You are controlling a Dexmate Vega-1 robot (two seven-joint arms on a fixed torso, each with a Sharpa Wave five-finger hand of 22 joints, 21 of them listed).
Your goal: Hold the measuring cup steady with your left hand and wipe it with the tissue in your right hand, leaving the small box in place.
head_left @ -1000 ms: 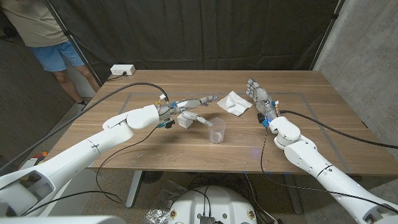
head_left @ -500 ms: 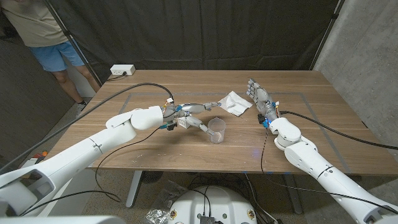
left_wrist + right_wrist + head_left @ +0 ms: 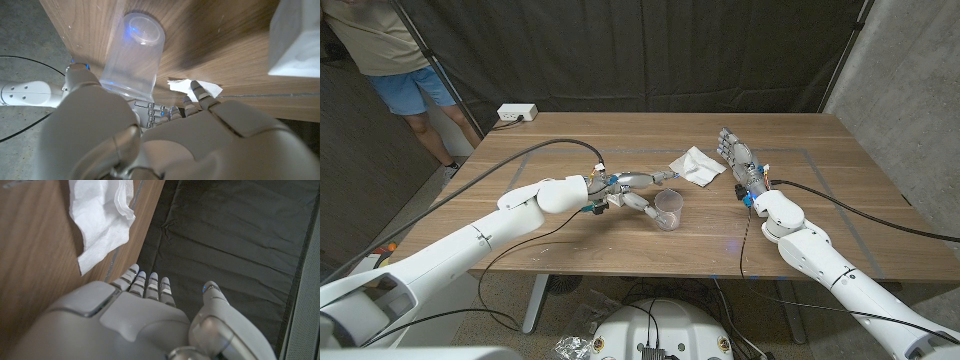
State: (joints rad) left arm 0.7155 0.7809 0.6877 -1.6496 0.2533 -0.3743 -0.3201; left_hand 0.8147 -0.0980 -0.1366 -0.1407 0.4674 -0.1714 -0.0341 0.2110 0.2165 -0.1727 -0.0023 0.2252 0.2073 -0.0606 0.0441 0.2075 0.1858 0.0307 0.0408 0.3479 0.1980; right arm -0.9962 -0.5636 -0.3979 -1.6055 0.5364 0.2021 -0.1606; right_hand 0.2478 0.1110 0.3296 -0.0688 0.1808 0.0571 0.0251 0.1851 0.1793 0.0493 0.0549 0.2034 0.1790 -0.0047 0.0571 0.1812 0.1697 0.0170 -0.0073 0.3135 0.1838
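The measuring cup [image 3: 667,209] is standing upright on the table [image 3: 840,230], and it is the landmark here. The left hand [image 3: 632,189] is reaching at the cup's left side with fingers spread; one finger seems to be touching the wall, though neither the head view nor the left wrist view makes a closed grip plain, so I judge the cup is not yet being held. The tissue [image 3: 698,165] is lying behind the cup and a little to its right, untouched. The right hand [image 3: 738,158] is standing open and empty beside the tissue, farther right of the cup. The small box [image 3: 616,197] is sitting just left of the cup, under the left hand. So steadying is only starting; picking up the tissue and wiping are both remaining.
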